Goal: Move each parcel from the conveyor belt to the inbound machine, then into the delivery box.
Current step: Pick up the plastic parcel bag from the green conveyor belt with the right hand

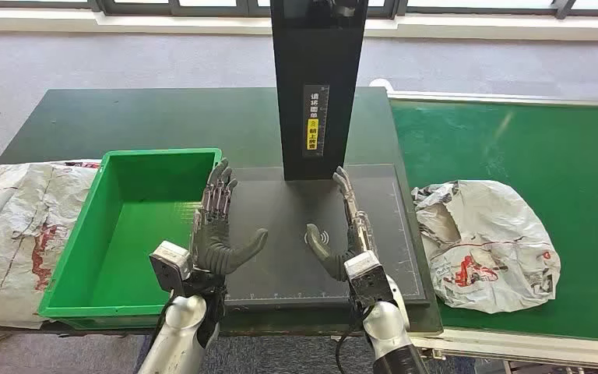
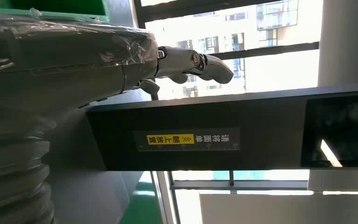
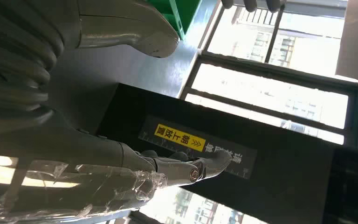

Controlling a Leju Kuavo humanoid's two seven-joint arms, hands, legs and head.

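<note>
A dark green table stands on grey carpet floor. A row of dark-framed windows runs along the far wall above a pale sill. Daylight enters through the windows and falls across the carpet. Through the glass, the wrist views show neighbouring buildings in bright light.

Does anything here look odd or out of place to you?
One crumpled parcel lies on the table beside the green bin, not inside it. Another parcel sits on the conveyor belt.
</note>
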